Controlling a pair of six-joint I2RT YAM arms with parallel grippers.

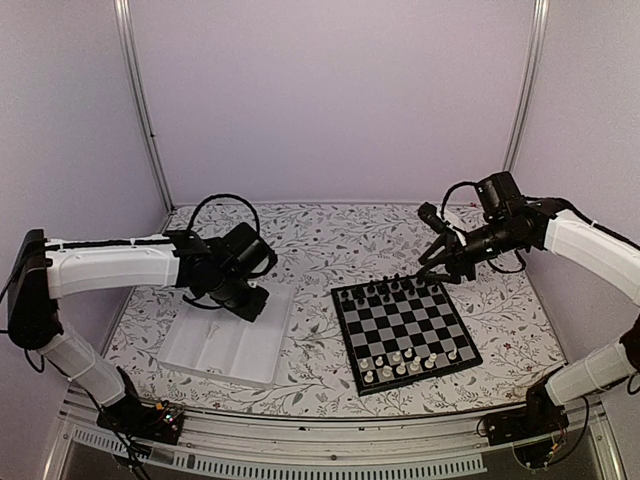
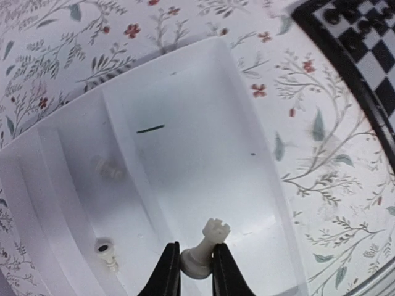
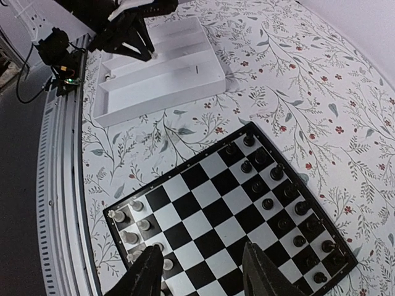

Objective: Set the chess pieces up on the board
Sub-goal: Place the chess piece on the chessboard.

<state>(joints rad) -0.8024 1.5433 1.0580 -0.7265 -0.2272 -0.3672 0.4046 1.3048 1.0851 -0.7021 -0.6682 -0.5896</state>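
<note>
**Rook** (image 2: 208, 243): cream-white, small, with a crenellated crown over a flared round base. Tilted, crown leaning up and to the right.

**Left gripper** (image 2: 195, 250): low over the tray, two black fingers (image 2: 168, 271) drawn narrow and clamped on the rook's base, crown protruding beyond the fingertips. Held over the widest compartment; whether touching its floor, hard to say from this angle.

**Tray** (image 2: 185, 92): white, rectangular, divided into long compartments. Set on the floral-patterned table (image 1: 330, 240), left of the board and apart from it. A short dark mark on the floor of the wide compartment.

**Loose pieces** (image 2: 106, 251): two pale figurines in the compartment beside the rook's. One lying on its side with its hollow base showing, the other farther off and blurred.

**Board** (image 1: 405, 322): small square, black and grey-white checks, black border. Right of the tray, turned slightly askew.

**White pieces** (image 1: 400, 365): upright on the two nearest rows, rows only partly filled.

**Black pieces** (image 1: 395, 290): upright along the two farthest rows.

**Right gripper** (image 3: 203, 268): raised above the board's far right corner, well away from the rook. Fingers moderately spread, nothing between them.
</note>
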